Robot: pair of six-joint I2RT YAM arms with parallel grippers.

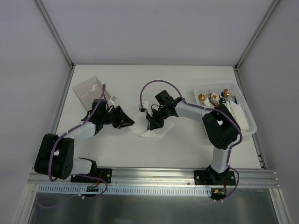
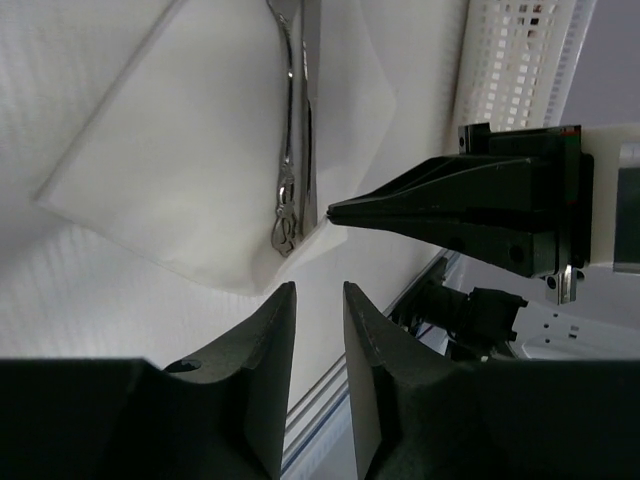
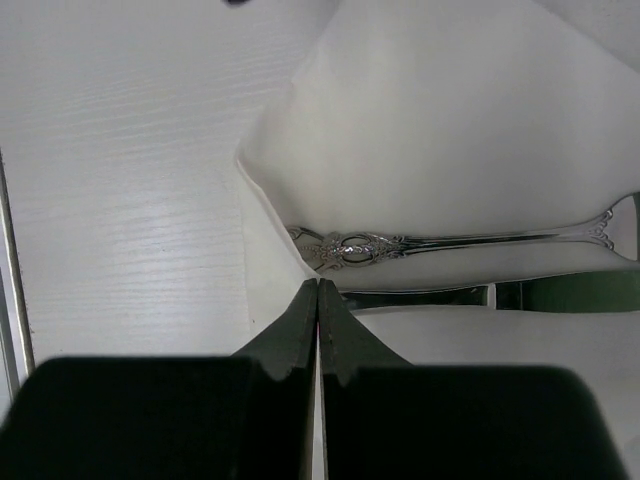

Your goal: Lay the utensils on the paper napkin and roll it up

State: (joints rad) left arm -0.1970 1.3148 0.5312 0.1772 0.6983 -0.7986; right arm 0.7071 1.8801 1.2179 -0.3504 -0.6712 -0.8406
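Slim silver-grey metal utensils (image 3: 450, 240), one with an ornate scrolled handle, lie side by side on the thin white square paper napkin (image 1: 152, 134). The right gripper (image 3: 317, 290), its black jaws pressed together, pinches the napkin's raised edge just beside the handle ends. The left gripper (image 2: 318, 288) hovers just to the napkin's left, jaws a narrow slit apart with nothing between them. A white perforated plastic tray (image 1: 215, 84) stands well to the napkin's right.

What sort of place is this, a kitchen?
Likely a robotics lab test booth, not a kitchen: left arm and right arm bolted to a metal rail, plain white panels around the table, napkin and cutlery as props.
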